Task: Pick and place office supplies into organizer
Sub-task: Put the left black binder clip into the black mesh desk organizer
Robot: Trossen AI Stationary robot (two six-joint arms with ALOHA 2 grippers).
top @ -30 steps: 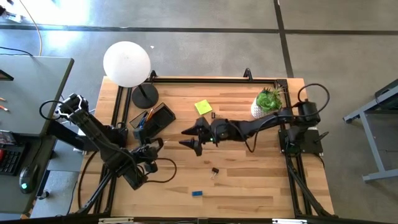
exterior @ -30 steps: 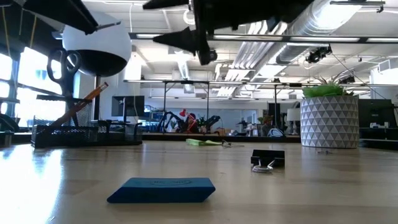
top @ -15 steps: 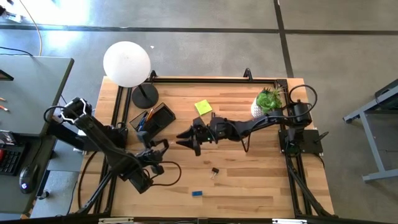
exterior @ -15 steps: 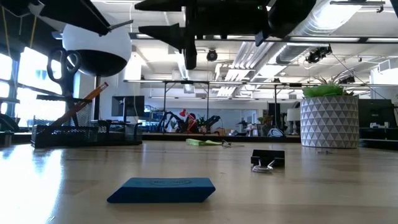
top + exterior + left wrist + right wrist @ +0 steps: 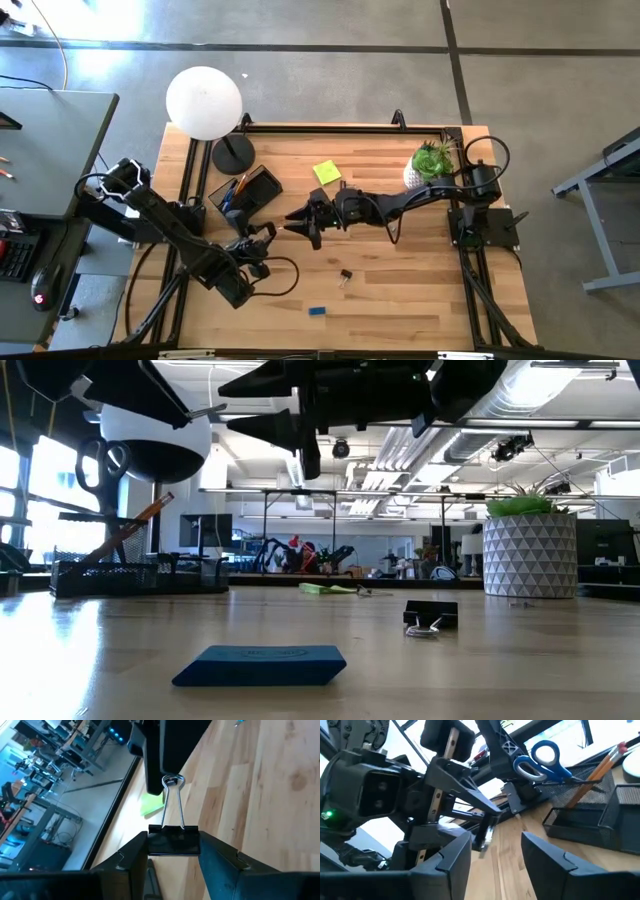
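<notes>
My left gripper (image 5: 262,237) is above the table's middle left, shut on a black binder clip (image 5: 173,841) whose wire handles (image 5: 172,800) point at my right gripper (image 5: 298,222). The right gripper faces it from the table's right. Its fingers (image 5: 455,857) are apart, and their tips stand about the handles' looped end (image 5: 173,780). The black organizer (image 5: 245,192) rests on the table at the far left, holding blue-handled scissors (image 5: 100,465) and pencils. A yellow sticky-note pad (image 5: 326,172), a second binder clip (image 5: 345,275) and a blue eraser (image 5: 317,311) lie on the table. My left gripper pinches the clip's black body by its two short ends (image 5: 150,842) between its two fingers. It comes from the table's left, slanting a little down. The clip is lifted clear of the table, handles pointing away from the fingers. My right gripper: I cannot tell whether it touches the wire handles.
A potted plant (image 5: 430,165) stands at the far right. A white globe lamp (image 5: 205,100) with a round black base (image 5: 232,154) stands at the far left, next to the organizer. Bare wood (image 5: 420,290) lies at the near right.
My left gripper has carried the binder clip toward the table's right, closer to my right gripper, and a little down. My right gripper's fingers have drawn nearer together, from wide apart to a narrower gap.
</notes>
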